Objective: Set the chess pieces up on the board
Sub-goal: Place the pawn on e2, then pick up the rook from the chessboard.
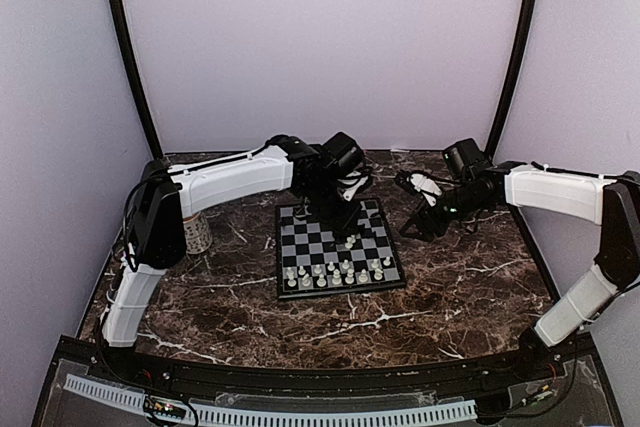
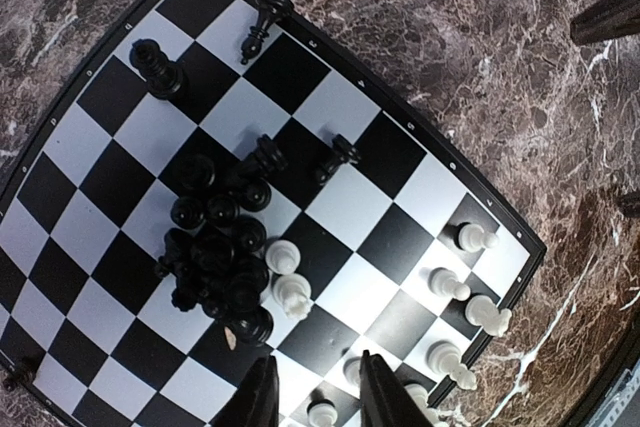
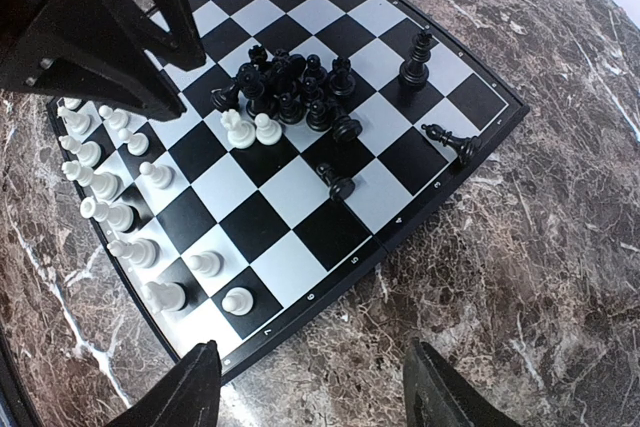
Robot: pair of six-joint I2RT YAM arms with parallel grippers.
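Dark marble worktop (image 1: 470,287), pale lilac walls all round, and dead centre lies the board (image 1: 388,269), flat and square to the arms.

White looks nearly home: the white chess pieces (image 1: 335,272) stand in two ranks along the near edge, though the front rank shows gaps. Two white stragglers (image 2: 288,277) are out in midfield, touching the black heap. That black heap (image 2: 220,257) is the big job left, a tight clump of figures jumbled together, some upright, some tipped (I can't count them). A lone black piece (image 2: 160,69) stands near a far corner, another lies toppled (image 2: 258,25) across the board's border, and a third lies on its side (image 2: 338,155) just off the clump. So by my reckoning one side is close to done and the other is barely begun.

Over the white end hang the left fingers (image 2: 262,397), parted with nothing pinched between them; a white piece (image 2: 322,412) stands on the square below the gap. Off the board's right edge, the right fingers (image 3: 192,392) are spread wide and carry nothing.

Further out, a pale cup (image 1: 198,233) sits on the worktop, partly hidden behind the left arm.
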